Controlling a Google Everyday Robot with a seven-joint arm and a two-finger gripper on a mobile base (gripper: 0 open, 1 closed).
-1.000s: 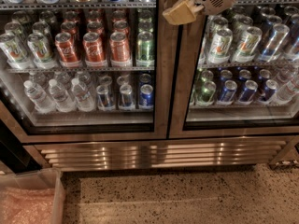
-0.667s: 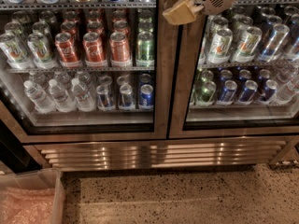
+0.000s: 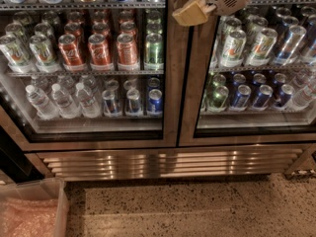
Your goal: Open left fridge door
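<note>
The fridge [image 3: 168, 159] fills the view, steel-framed with two glass doors and a louvred base grille. The left fridge door [image 3: 170, 83] is shut; red soda cans [image 3: 101, 51] and clear water bottles [image 3: 61, 100] show through its glass. The right door [image 3: 190, 83] shows green-white and blue cans. My gripper [image 3: 190, 11] reaches in from the top right, its tan tip in front of the steel frames where the two doors meet, near the left door's right edge.
A clear plastic bin [image 3: 32, 211] with pinkish contents stands on the speckled floor [image 3: 187, 211] at the bottom left, in front of the fridge's left corner. A dark gap lies left of the fridge.
</note>
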